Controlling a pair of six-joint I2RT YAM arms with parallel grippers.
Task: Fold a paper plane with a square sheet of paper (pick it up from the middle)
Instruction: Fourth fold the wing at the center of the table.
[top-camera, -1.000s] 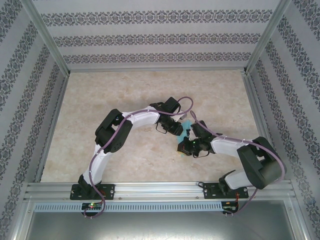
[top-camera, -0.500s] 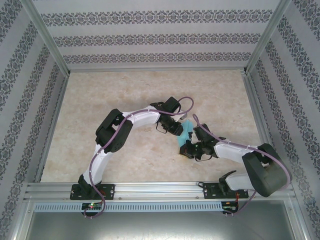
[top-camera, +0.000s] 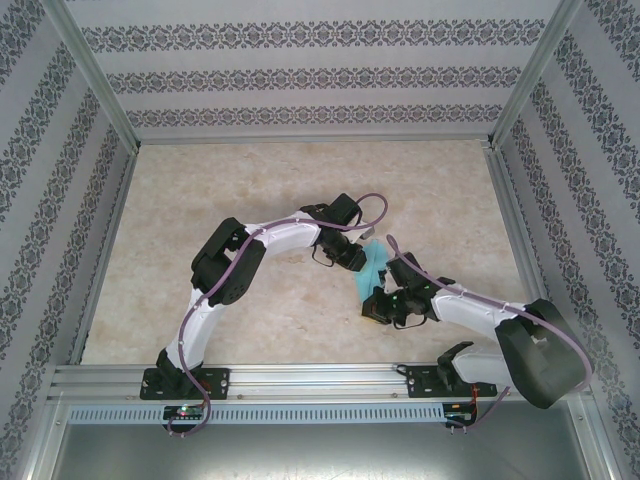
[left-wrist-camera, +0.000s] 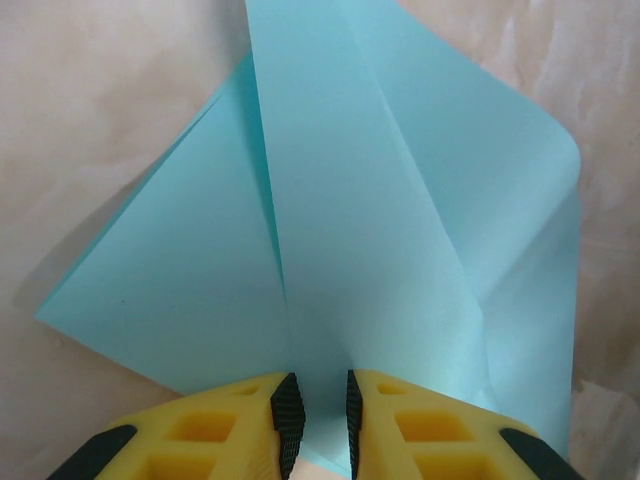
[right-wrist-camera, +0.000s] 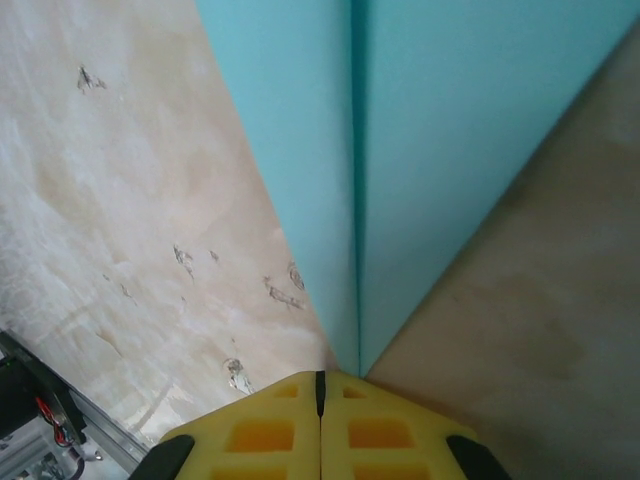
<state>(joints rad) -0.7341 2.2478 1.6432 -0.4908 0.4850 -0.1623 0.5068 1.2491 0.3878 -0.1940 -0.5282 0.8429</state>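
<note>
Top external view has the turquoise paper (top-camera: 372, 265) just above the counter (top-camera: 250, 190), about mid-counter, sitting between the left jaws and the right jaws. On the right wrist cam, the right jaws are pressed together, at the paper's pointed end right where its centre crease runs in. On the left wrist cam, the left jaws sit slightly apart. The paper's raised fold runs into that gap, with its flaps fanning out beyond.
</note>
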